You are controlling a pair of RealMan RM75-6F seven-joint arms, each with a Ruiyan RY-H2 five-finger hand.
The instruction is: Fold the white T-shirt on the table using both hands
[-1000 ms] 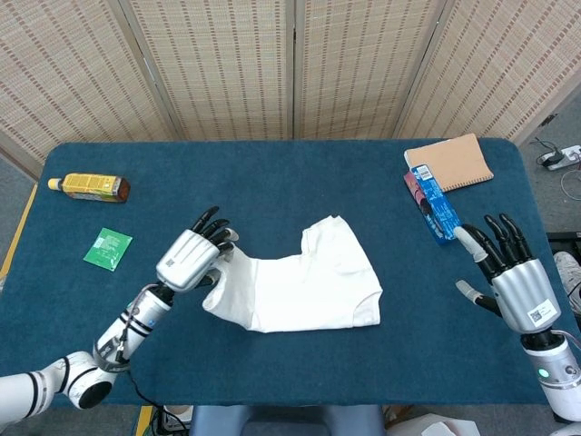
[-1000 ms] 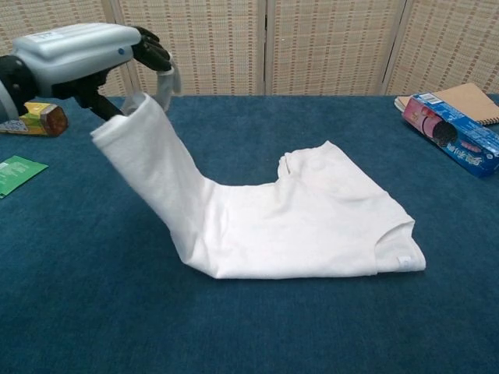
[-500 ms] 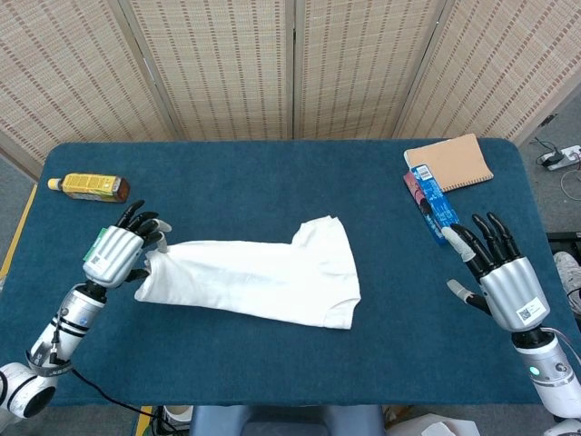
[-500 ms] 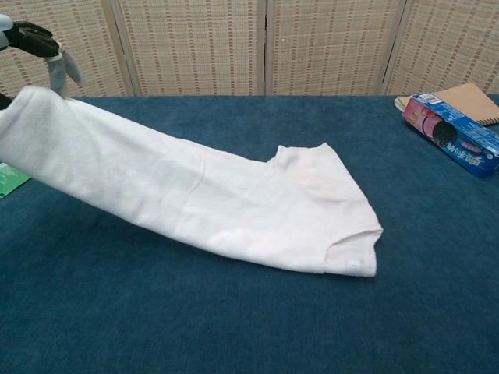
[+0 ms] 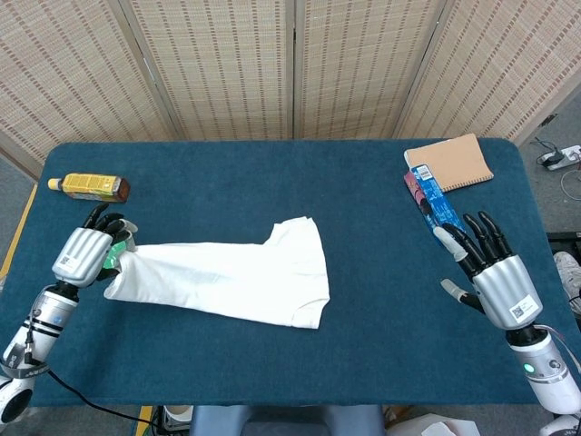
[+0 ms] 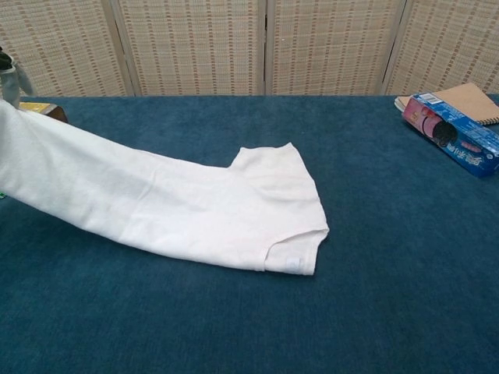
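Observation:
The white T-shirt [image 5: 231,277] lies stretched out across the left middle of the blue table [image 5: 363,209], its left end lifted off the cloth. My left hand [image 5: 86,254] grips that raised end near the table's left edge. In the chest view the T-shirt [image 6: 179,206] rises toward the left border, where only a tip of the left hand [image 6: 8,66] shows. My right hand [image 5: 486,272] hovers open at the right side of the table, fingers spread, well apart from the shirt.
A yellow bottle [image 5: 89,188] lies at the far left, just behind my left hand. A tan notebook [image 5: 448,163] and a blue snack box [image 5: 431,202] sit at the back right; the box [image 6: 452,142] also shows in the chest view.
My left hand has pulled the shirt's end leftward, unfolding it and dragging the whole shirt left. The green packet is now partly hidden behind that hand. The right hand shifted slightly inward.

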